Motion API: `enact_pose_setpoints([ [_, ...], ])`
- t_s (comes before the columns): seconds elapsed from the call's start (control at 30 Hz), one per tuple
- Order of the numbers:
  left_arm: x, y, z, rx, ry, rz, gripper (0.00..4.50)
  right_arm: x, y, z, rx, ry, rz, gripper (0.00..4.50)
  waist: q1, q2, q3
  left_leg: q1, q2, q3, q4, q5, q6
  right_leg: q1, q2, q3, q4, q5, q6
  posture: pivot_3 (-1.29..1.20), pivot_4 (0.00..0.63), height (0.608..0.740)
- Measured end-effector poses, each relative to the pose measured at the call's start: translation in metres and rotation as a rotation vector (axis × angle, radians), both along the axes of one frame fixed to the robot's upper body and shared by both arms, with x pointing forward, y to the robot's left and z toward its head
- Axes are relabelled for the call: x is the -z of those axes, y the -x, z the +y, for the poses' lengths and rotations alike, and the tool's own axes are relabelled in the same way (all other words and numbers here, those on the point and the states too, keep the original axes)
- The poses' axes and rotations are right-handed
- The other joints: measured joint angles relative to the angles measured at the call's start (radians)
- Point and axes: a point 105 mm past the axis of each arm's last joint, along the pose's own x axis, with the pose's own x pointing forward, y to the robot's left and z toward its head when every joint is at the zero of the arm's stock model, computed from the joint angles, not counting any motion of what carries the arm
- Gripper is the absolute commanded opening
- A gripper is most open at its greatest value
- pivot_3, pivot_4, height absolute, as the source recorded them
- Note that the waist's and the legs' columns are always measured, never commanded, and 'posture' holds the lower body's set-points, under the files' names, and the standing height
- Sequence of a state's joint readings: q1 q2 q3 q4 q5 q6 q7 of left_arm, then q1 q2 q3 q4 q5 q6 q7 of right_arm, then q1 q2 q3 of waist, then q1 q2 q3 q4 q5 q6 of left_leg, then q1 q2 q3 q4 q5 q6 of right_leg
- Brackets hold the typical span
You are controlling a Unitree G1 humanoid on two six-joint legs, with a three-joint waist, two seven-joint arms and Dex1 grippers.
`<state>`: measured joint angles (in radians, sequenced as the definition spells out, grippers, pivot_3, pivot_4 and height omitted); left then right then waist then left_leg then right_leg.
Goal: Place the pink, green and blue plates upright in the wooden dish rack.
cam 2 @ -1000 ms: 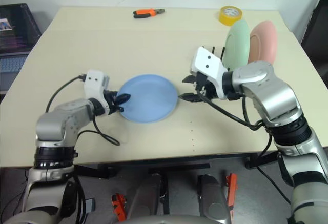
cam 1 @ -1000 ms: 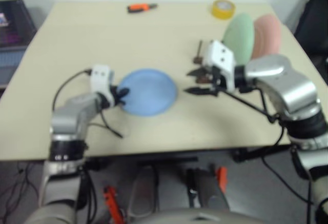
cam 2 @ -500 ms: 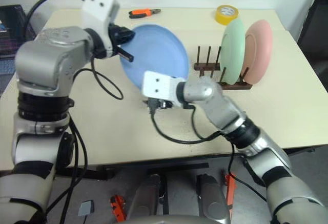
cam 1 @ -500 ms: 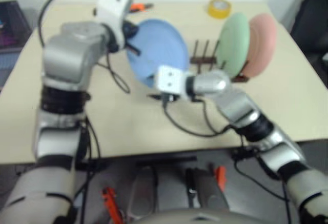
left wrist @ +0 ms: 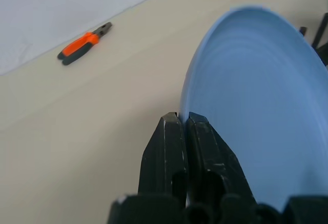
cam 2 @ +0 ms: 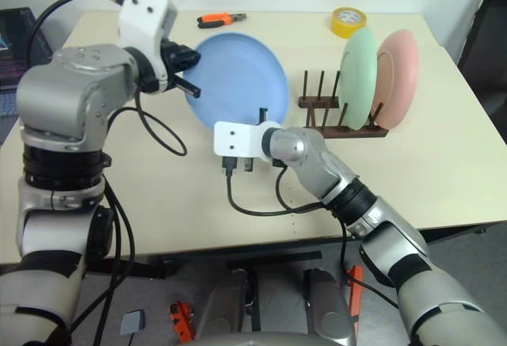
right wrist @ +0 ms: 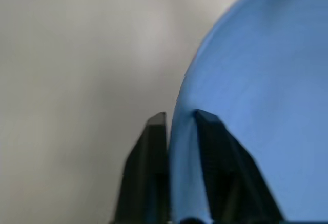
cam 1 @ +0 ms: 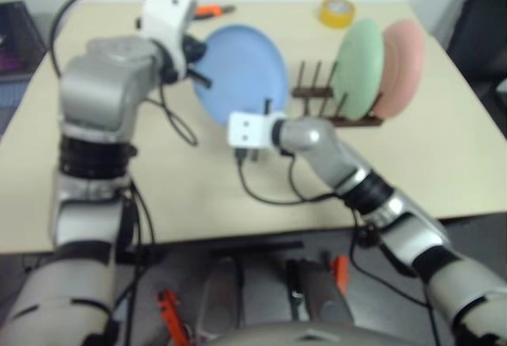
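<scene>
My left pincer (left wrist: 183, 119) clamps the rim of the round light blue plate (cam 2: 238, 77), held tilted above the beige bench (cam 2: 444, 172). My right pincer (right wrist: 177, 119) grips its lower edge. Right of it, mint green plate (cam 2: 358, 69) and pale pink plate (cam 2: 398, 65) stand upright in the dark wooden dish rack (cam 2: 321, 108).

I am seeing the blue plate (cam 2: 238, 78) hanging tilted above the table (cam 2: 444, 180) at upper centre, left of the wooden dish rack (cam 2: 333, 121). The green plate (cam 2: 356, 77) and pink plate (cam 2: 398, 73) are standing in the rack, pink rightmost. Pliers (cam 2: 221, 20) and a tape roll (cam 2: 352, 21) are lying along the top edge.
</scene>
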<state>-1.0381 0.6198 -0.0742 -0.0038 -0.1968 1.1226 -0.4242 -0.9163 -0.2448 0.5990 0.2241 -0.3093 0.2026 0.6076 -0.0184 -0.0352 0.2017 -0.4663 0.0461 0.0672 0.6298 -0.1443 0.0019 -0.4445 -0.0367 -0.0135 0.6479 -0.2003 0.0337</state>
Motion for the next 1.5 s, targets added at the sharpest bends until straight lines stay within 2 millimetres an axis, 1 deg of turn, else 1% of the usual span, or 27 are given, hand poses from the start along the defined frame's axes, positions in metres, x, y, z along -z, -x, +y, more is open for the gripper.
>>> enact_pose_setpoints([
  [0.07, 0.0, 0.0, 0.006, -0.019, 0.012, 0.005, 0.0, -0.003, -0.001, -0.002, 0.0, -0.004, -0.018, 0.02, 0.0, 0.0, 0.0, 0.0, 0.0, 0.0, 0.0, 0.0, 0.0, 0.0, 0.0, 0.0, 0.0, 0.0, 0.0, 0.0, 0.15, 0.74],
  [0.27, -0.002, 0.001, 0.01, -0.017, 0.037, 0.006, 0.0, -0.006, -0.001, -0.003, -0.012, -0.013, -0.05, 0.02, -0.001, 0.0, 0.0, 0.0, 0.0, 0.0, 0.0, 0.0, 0.0, 0.0, 0.0, 0.0, 0.0, 0.0, 0.0, 0.0, 0.15, 0.74],
  [0.37, -0.004, 0.004, 0.008, 0.009, 0.048, 0.013, 0.78, -0.006, -0.003, -0.004, -0.008, -0.019, -0.058, 0.0, -0.001, 0.0, 0.0, 0.0, 0.0, 0.0, 0.0, 0.0, 0.0, 0.0, 0.0, 0.0, 0.0, 0.0, 0.0, 0.0, 0.15, 0.74],
  [0.47, -0.004, 0.011, 0.002, 0.07, 0.044, 0.028, 1.85, -0.008, -0.009, -0.01, 0.013, -0.035, -0.061, 0.0, -0.002, 0.0, 0.0, 0.0, 0.0, 0.0, 0.0, 0.0, 0.0, 0.001, 0.0, 0.0, 0.0, 0.0, 0.0, 0.0, 0.15, 0.74],
  [0.53, -0.008, 0.017, 0.005, 0.085, 0.002, 0.023, 2.55, -0.01, -0.008, -0.008, -0.006, -0.038, -0.071, 0.0, -0.008, 0.0, 0.0, 0.0, 0.0, 0.0, 0.0, 0.0, 0.0, 0.0, 0.0, 0.0, 0.0, 0.001, -0.001, 0.0, 0.15, 0.74],
  [0.57, -0.011, 0.02, 0.007, 0.092, -0.016, 0.017, 2.55, -0.01, -0.007, -0.006, -0.016, -0.038, -0.073, 0.0, -0.01, 0.0, 0.0, 0.0, 0.0, -0.001, 0.0, 0.0, 0.0, 0.0, 0.0, 0.0, 0.0, 0.001, -0.001, 0.0, 0.15, 0.74],
  [0.63, -0.022, 0.032, 0.009, 0.136, -0.006, -0.002, 2.55, -0.01, -0.005, -0.005, -0.031, -0.037, -0.076, 0.0, -0.013, 0.0, 0.0, 0.0, 0.0, -0.003, -0.001, 0.0, 0.0, 0.0, 0.0, 0.0, 0.0, 0.001, -0.001, 0.0, 0.15, 0.74],
  [0.7, -0.041, 0.048, 0.008, 0.206, 0.05, -0.044, 2.55, -0.011, -0.004, -0.004, -0.045, -0.04, -0.063, 0.0, -0.015, 0.0, 0.0, 0.0, 0.001, -0.004, -0.001, 0.0, 0.0, -0.001, 0.001, 0.0, 0.0, 0.0, 0.0, 0.0, 0.15, 0.74],
  [0.73, -0.053, 0.059, 0.01, 0.248, 0.08, -0.076, 2.55, -0.012, -0.003, -0.002, -0.056, -0.048, -0.054, 0.0, -0.016, 0.0, 0.0, 0.0, 0.001, -0.004, -0.001, 0.0, 0.0, -0.001, 0.001, 0.0, 0.0, 0.0, -0.001, 0.0, 0.15, 0.74],
  [0.77, -0.062, 0.071, 0.015, 0.28, 0.102, -0.111, 2.55, -0.014, -0.001, 0.001, -0.07, -0.063, -0.035, 0.0, -0.019, 0.0, 0.0, 0.0, 0.001, -0.004, -0.001, 0.0, 0.0, -0.001, 0.002, 0.0, 0.0, 0.0, -0.001, 0.0, 0.15, 0.74],
  [0.8, -0.072, 0.084, 0.024, 0.302, 0.119, -0.159, 2.55, -0.018, 0.0, 0.001, -0.078, -0.095, -0.008, 0.0, -0.022, 0.0, 0.0, 0.001, 0.001, -0.005, -0.002, 0.0, -0.001, 0.0, 0.002, 0.0, 0.0, 0.0, -0.001, 0.0, 0.15, 0.74],
  [0.83, -0.076, 0.098, 0.037, 0.309, 0.134, -0.203, 2.55, -0.025, -0.002, -0.003, -0.074, -0.144, 0.027, 0.0, -0.023, 0.0, 0.0, 0.004, 0.001, -0.004, -0.003, 0.0, -0.001, 0.001, 0.001, 0.001, 0.0, -0.001, -0.001, 0.0, 0.15, 0.74],
  [0.87, -0.076, 0.103, 0.043, 0.313, 0.148, -0.218, 2.55, -0.03, -0.005, -0.008, -0.06, -0.178, 0.049, 0.0, -0.022, 0.0, 0.0, 0.004, 0.001, -0.005, -0.003, 0.0, -0.001, 0.003, 0.001, -0.001, 0.0, -0.001, -0.002, 0.0, 0.15, 0.74],
  [0.93, -0.068, 0.121, 0.061, 0.344, 0.228, -0.264, 2.55, -0.051, -0.011, -0.021, -0.034, -0.297, 0.134, 0.0, -0.02, 0.0, 0.0, 0.006, 0.003, -0.005, -0.003, 0.001, -0.002, 0.004, 0.0, 0.0, 0.001, -0.001, -0.004, 0.0, 0.15, 0.74],
  [0.97, -0.059, 0.129, 0.069, 0.366, 0.284, -0.281, 2.55, -0.068, -0.013, -0.031, -0.025, -0.369, 0.172, 0.0, -0.017, 0.0, 0.0, 0.006, 0.004, -0.006, -0.002, 0.002, -0.003, 0.004, -0.001, -0.001, 0.001, -0.001, -0.006, 0.0, 0.15, 0.74],
  [1.03, -0.036, 0.138, 0.08, 0.372, 0.34, -0.264, 2.55, -0.1, -0.013, -0.05, -0.018, -0.494, 0.231, 0.0, -0.011, -0.001, 0.0, 0.006, 0.007, -0.005, -0.002, 0.002, -0.004, 0.004, -0.002, -0.001, 0.001, -0.001, -0.011, 0.0, 0.15, 0.74],
  [1.07, -0.02, 0.143, 0.081, 0.377, 0.346, -0.232, 2.55, -0.117, -0.012, -0.059, -0.022, -0.564, 0.275, 0.0, -0.009, -0.002, -0.001, 0.006, 0.006, -0.005, -0.002, 0.001, -0.006, 0.005, -0.003, -0.002, 0.0, 0.001, -0.014, 0.0, 0.15, 0.74],
  [1.1, -0.004, 0.146, 0.08, 0.39, 0.346, -0.194, 2.55, -0.134, -0.011, -0.068, -0.025, -0.64, 0.323, 0.0, -0.007, -0.003, -0.001, 0.006, 0.006, -0.005, -0.002, -0.002, -0.01, 0.005, -0.004, -0.002, -0.001, 0.002, -0.015, 0.0, 0.15, 0.74],
  [1.13, 0.011, 0.147, 0.076, 0.409, 0.346, -0.152, 2.55, -0.15, -0.01, -0.079, -0.025, -0.722, 0.38, 0.0, -0.004, -0.004, -0.002, 0.006, 0.006, -0.005, -0.002, -0.002, -0.01, 0.005, -0.009, -0.003, -0.002, 0.003, -0.017, 0.0, 0.15, 0.74],
  [1.2, 0.031, 0.146, 0.066, 0.442, 0.323, -0.092, 2.55, -0.171, -0.01, -0.097, -0.02, -0.847, 0.486, 0.0, -0.001, -0.006, -0.004, 0.006, 0.007, -0.006, -0.002, -0.002, -0.01, 0.002, -0.011, -0.005, -0.004, 0.005, -0.019, 0.0, 0.15, 0.74],
  [1.23, 0.038, 0.145, 0.06, 0.461, 0.302, -0.072, 2.55, -0.178, -0.01, -0.106, -0.01, -0.893, 0.536, 0.0, 0.0, -0.007, -0.004, 0.006, 0.007, -0.006, -0.004, -0.002, -0.01, 0.002, -0.014, -0.006, -0.006, 0.005, -0.02, 0.0, 0.15, 0.74],
  [1.27, 0.044, 0.143, 0.052, 0.487, 0.289, -0.056, 2.55, -0.179, -0.011, -0.116, 0.015, -0.929, 0.578, 0.0, 0.001, -0.007, -0.005, 0.006, 0.006, -0.005, -0.006, -0.002, -0.01, 0.002, -0.016, -0.008, -0.007, 0.006, -0.021, 0.0, 0.15, 0.74],
  [1.33, 0.048, 0.14, 0.043, 0.516, 0.286, -0.06, 2.55, -0.17, -0.016, -0.128, 0.074, -0.977, 0.673, 0.0, -0.002, -0.006, -0.005, 0.005, 0.007, -0.004, -0.009, -0.002, -0.01, 0.002, -0.017, -0.01, -0.014, 0.007, -0.021, 0.0, 0.15, 0.74],
  [1.37, 0.049, 0.139, 0.039, 0.527, 0.286, -0.062, 2.55, -0.165, -0.017, -0.13, 0.094, -0.992, 0.715, 0.0, -0.005, -0.005, -0.006, 0.004, 0.009, -0.003, -0.013, -0.002, -0.01, 0.004, -0.017, -0.014, -0.02, 0.011, -0.022, 0.0, 0.15, 0.74],
  [1.4, 0.051, 0.137, 0.036, 0.536, 0.284, -0.06, 2.55, -0.162, -0.018, -0.132, 0.105, -1.005, 0.752, 0.0, -0.007, -0.005, -0.006, 0.003, 0.01, -0.001, -0.015, -0.002, -0.01, 0.003, -0.019, -0.02, -0.022, 0.012, -0.023, 0.0, 0.15, 0.74],
  [1.47, 0.056, 0.135, 0.03, 0.559, 0.285, -0.044, 2.55, -0.153, -0.017, -0.135, 0.125, -1.027, 0.833, 0.0, -0.008, -0.005, -0.006, 0.002, 0.012, 0.002, -0.014, -0.001, -0.008, 0.002, -0.02, -0.026, -0.02, 0.019, -0.018, 0.0, 0.15, 0.74],
  [1.5, 0.058, 0.133, 0.028, 0.565, 0.287, -0.039, 2.55, -0.15, -0.015, -0.137, 0.126, -1.032, 0.861, 0.0, -0.008, -0.005, -0.006, 0.003, 0.014, 0.003, -0.014, 0.0, -0.008, 0.002, -0.018, -0.027, -0.02, 0.019, -0.018, 0.0, 0.15, 0.74],
])
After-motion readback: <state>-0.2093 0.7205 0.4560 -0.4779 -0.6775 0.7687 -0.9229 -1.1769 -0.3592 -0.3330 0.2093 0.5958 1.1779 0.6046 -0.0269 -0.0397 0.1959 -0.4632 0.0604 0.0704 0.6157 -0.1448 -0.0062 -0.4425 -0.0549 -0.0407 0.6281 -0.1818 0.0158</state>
